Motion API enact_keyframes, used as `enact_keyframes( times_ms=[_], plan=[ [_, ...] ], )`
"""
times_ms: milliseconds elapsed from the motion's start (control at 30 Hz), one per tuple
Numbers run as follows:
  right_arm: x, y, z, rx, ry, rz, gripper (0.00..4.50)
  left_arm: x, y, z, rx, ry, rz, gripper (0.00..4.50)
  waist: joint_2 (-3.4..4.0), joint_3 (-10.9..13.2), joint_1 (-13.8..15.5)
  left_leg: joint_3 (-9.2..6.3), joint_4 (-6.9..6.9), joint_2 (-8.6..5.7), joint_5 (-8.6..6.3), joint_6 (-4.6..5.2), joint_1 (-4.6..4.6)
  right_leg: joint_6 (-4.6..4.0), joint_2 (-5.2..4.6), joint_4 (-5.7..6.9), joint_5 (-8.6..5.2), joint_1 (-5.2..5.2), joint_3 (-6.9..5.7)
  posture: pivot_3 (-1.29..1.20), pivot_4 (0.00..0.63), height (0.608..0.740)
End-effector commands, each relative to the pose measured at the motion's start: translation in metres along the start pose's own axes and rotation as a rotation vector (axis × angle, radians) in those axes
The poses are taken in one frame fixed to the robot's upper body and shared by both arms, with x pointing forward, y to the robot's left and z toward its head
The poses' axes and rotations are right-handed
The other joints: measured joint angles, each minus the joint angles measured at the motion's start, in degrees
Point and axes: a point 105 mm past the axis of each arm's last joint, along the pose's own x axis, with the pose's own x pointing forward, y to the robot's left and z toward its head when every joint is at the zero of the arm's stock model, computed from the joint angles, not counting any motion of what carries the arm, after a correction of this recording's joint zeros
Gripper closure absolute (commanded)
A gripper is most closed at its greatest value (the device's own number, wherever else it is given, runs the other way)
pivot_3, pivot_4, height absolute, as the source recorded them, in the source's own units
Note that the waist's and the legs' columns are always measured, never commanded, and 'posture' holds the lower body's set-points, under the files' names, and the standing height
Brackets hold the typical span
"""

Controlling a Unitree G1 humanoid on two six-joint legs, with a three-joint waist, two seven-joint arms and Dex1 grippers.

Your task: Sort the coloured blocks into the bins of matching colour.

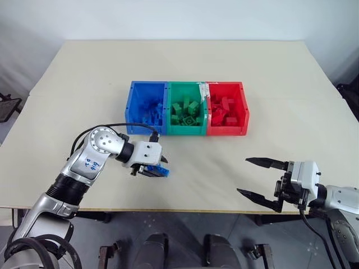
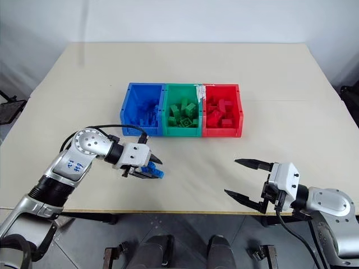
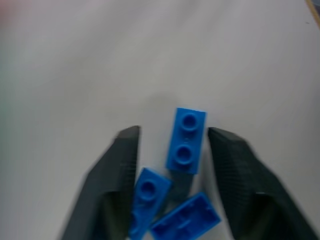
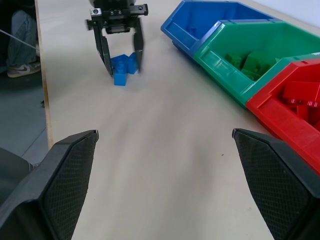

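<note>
Left hand (image 4: pixel 121 60) is closing around three blue bricks (image 3: pixel 185 141) on the tabletop (image 1: pixel 84 89); right hand (image 1: pixel 259 178) is hanging wide open.

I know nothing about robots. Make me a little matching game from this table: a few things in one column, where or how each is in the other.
Things:
1. left claw
2. right claw
3. green bin
4. blue bricks

Places or states:
A. middle of the row
B. wide open over bare table
C. on the table, between two black fingers
D. fingers down around blue bricks

Pairs: 1-D, 2-B, 3-A, 4-C
</note>
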Motion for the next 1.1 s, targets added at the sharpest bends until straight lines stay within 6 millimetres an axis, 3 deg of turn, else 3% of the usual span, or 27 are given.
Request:
enact_keyframes(
  times_ms=[33, 100, 300, 467, 733, 800, 967, 1100],
  plan=[
    [0.0, -0.001, 0.011, -0.035, -0.031, -0.006, 0.0, 0.0, -0.005, 0.005, 0.026, -0.009, -0.035, 3.59, 0.0, 0.0, 0.0, 0.0, 0.0, 0.0, 0.0, 0.0, 0.01, 0.0, 0.0, 0.0, 0.0, 0.01, 0.0, 0.0, 0.15, 0.74],
    [0.001, -0.002, 0.011, -0.036, -0.032, -0.004, 0.0, 0.0, -0.008, 0.006, 0.023, -0.018, -0.046, 4.06, 0.0, 0.0, 0.0, 0.0, 0.0, 0.0, 0.0, 0.0, 0.01, 0.0, 0.0, 0.0, 0.0, 0.01, 0.0, 0.0, 0.15, 0.74],
    [0.0, -0.008, 0.012, -0.035, -0.046, -0.032, 0.0, -0.004, 0.001, 0.012, -0.02, -0.094, 0.033, 4.06, 0.0, 0.0, 0.01, -0.01, 0.0, 0.0, 0.0, 0.0, 0.01, 0.0, 0.0, 0.0, 0.0, 0.01, 0.01, 0.0, 0.15, 0.74],
    [-0.01, -0.024, 0.017, -0.029, -0.08, -0.164, 0.0, -0.033, 0.034, 0.029, -0.136, -0.346, 0.317, 4.06, 0.0, 0.0, 0.11, -0.13, 0.12, 0.0, -0.01, 0.02, -0.06, 0.0, -0.01, 0.02, 0.0, 0.01, -0.01, 0.0, 0.15, 0.74],
    [-0.007, -0.035, 0.028, -0.011, -0.182, -0.289, 0.0, -0.104, 0.105, 0.015, -0.352, -0.485, 0.877, 4.06, -0.01, 0.0, 0.26, -0.49, 0.2, -0.02, -0.01, 0.01, -0.05, 0.02, -0.01, 0.08, 0.01, 0.01, -0.02, 0.0, 0.15, 0.74],
    [-0.005, -0.037, 0.029, -0.02, -0.191, -0.31, 0.0, -0.111, 0.12, 0.009, -0.41, -0.492, 0.954, 4.06, -0.03, -0.01, 0.27, -0.56, 0.27, -0.07, -0.01, 0.01, -0.09, 0.05, -0.02, 0.09, 0.03, 0.02, -0.03, 0.0, 0.15, 0.74],
    [-0.004, -0.044, 0.03, -0.04, -0.196, -0.32, 0.0, -0.104, 0.138, -0.005, -0.503, -0.457, 0.996, 4.06, -0.03, -0.01, 0.06, -0.56, 0.28, -0.1, -0.01, 0.01, -0.1, 0.05, -0.02, 0.11, 0.03, 0.01, -0.06, 0.0, 0.15, 0.74],
    [-0.001, -0.046, 0.033, -0.051, -0.206, -0.303, 0.0, -0.1, 0.135, -0.003, -0.492, -0.465, 0.95, 2.68, -0.03, -0.01, -0.12, -0.46, 0.26, -0.07, -0.01, 0.01, -0.16, 0.05, 0.0, 0.1, 0.03, -0.06, -0.07, 0.0, 0.15, 0.74]
  ],
)
